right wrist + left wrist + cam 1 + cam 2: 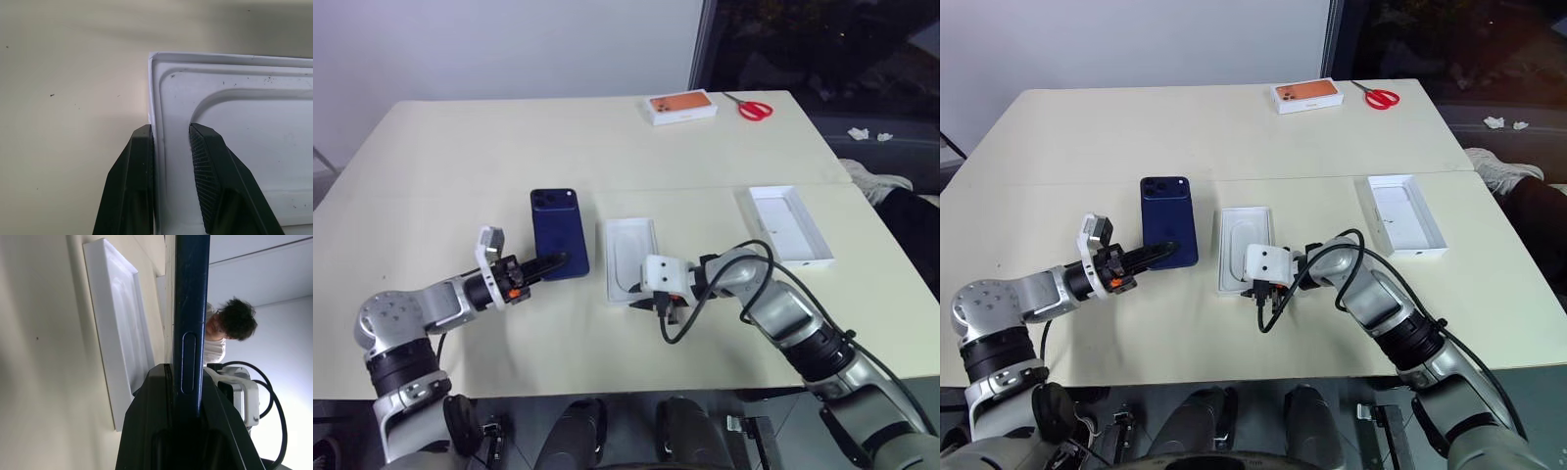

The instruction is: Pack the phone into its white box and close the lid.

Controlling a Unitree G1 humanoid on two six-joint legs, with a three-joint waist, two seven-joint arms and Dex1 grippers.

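The dark blue phone (558, 233) is held back up above the table, left of the white box (628, 253). My left gripper (552, 262) is shut on the phone's near end; in the left wrist view the phone's edge (190, 293) runs up from between the black fingers. The white box sits open side up at the table's middle. My right gripper (171, 128) is at the box's near edge, one finger outside the wall and the other inside against the tray's step, shut on that rim. The lid (785, 225) lies white inside up, to the right.
A white box with an orange top (682, 107) and red-handled scissors (753, 108) lie at the far edge. A black cable (690, 313) loops under my right wrist. A person (234, 323) shows in the background of the left wrist view.
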